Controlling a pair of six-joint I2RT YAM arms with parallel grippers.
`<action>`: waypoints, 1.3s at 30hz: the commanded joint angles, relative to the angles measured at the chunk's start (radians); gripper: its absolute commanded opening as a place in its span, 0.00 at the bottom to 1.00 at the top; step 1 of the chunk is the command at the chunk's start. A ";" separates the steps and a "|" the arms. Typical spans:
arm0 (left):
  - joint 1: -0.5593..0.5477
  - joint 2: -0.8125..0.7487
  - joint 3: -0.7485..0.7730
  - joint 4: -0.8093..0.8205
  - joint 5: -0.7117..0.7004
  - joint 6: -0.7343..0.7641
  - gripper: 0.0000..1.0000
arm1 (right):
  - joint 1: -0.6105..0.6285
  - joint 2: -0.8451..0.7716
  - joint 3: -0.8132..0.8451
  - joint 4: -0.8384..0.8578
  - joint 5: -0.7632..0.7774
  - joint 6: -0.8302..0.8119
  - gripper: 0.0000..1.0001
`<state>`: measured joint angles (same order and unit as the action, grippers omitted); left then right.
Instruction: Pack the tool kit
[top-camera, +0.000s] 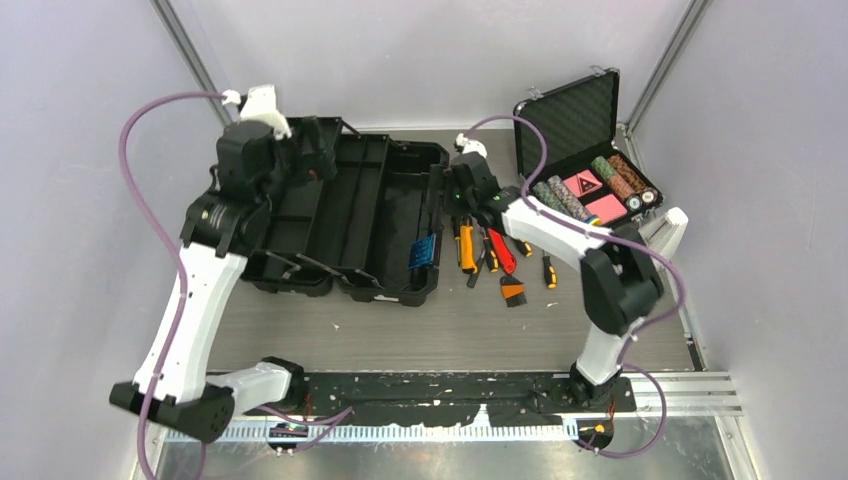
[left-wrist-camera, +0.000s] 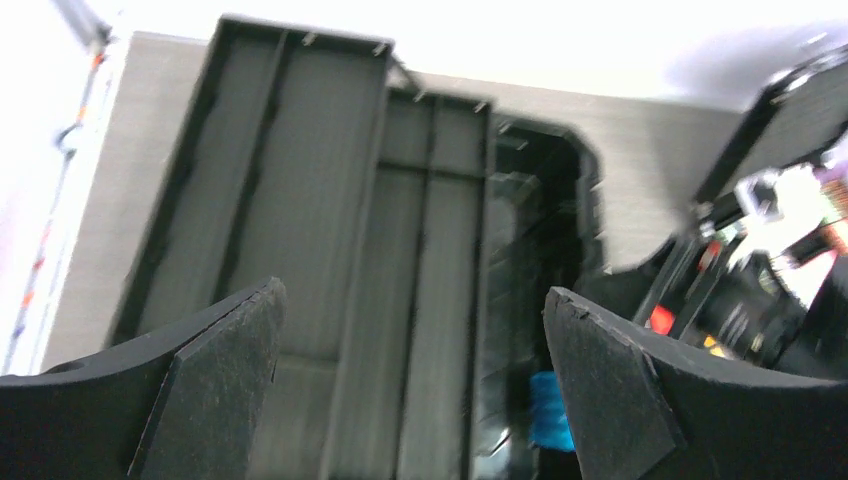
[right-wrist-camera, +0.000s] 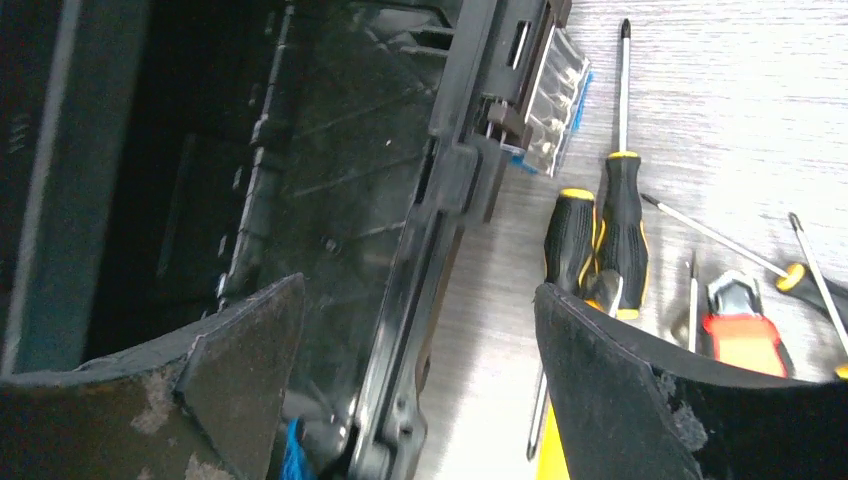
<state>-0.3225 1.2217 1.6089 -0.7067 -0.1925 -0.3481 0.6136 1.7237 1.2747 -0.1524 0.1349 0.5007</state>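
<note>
My left fingers (left-wrist-camera: 205, 385) stand wide apart with nothing between them. Through the gap I look down into the toolbox (left-wrist-camera: 420, 260), at its long black channels running side by side. A spot of blue (left-wrist-camera: 552, 410) shows low down near the right-hand finger, but the picture is too blurred for me to say what it is. From above, the left fingers (top-camera: 316, 138) hang over the back left part of the toolbox (top-camera: 370, 215), which lies open on the desk (top-camera: 450, 335), left of centre.

My right fingers (right-wrist-camera: 235, 365) are apart too, and they hold nothing. They straddle the toolbox's right-hand wall (right-wrist-camera: 440, 230), one finger over the dark inside and the other over the desk. A clear piece with a blue edge (right-wrist-camera: 555, 95) sits on that wall. Just beside it on the desk lie two yellow-and-black screwdrivers (right-wrist-camera: 620, 225), side by side and touching. A red-handled tool (right-wrist-camera: 745, 338) and thinner drivers lie a little further right.

From above, the screwdrivers (top-camera: 466, 246) and the red-handled tool (top-camera: 501, 252) lie in a loose group between the toolbox and the right arm. None of them are inside the box. A blue piece lies inside the toolbox by its near right side. At the back right corner a smaller black case (top-camera: 585, 130) stands open, with poker chips (top-camera: 600, 185) in it, a short way from the tools.
</note>
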 joint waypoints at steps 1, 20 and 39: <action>0.031 -0.153 -0.210 0.007 -0.152 0.103 0.99 | 0.007 0.148 0.162 -0.084 0.020 0.029 0.88; 0.049 -0.661 -0.696 0.096 -0.359 0.145 0.99 | 0.021 0.224 0.087 0.053 -0.381 -0.360 0.06; 0.049 -0.904 -0.940 0.289 -0.495 0.179 1.00 | 0.020 0.351 0.318 -0.024 -0.527 -0.432 0.10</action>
<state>-0.2779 0.3141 0.6651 -0.5014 -0.6640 -0.1730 0.5957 2.1494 1.6222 -0.1661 -0.2569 0.1593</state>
